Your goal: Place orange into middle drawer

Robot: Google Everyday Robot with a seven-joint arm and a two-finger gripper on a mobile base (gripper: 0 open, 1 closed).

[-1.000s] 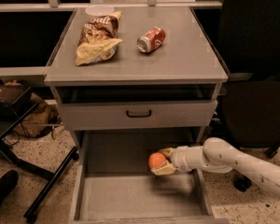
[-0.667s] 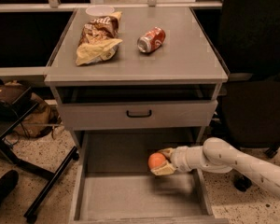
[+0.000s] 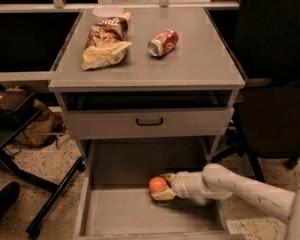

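The orange [image 3: 158, 184] is a round bright fruit held low inside the middle drawer [image 3: 120, 211], near its centre and right above the flat grey bottom. The drawer is pulled out wide under the cabinet. My gripper [image 3: 161, 187] reaches in from the right on a white arm and is shut on the orange, with tan fingers [image 3: 164, 195] above and below it.
The grey cabinet top [image 3: 200, 59] holds a red soda can [image 3: 163, 42] lying on its side, two chip bags [image 3: 106, 39] and a white bowl [image 3: 108, 11]. A drawer front with a black handle [image 3: 149, 121] sits above. A black chair [image 3: 275, 104] stands right, a black frame [image 3: 50, 194] left.
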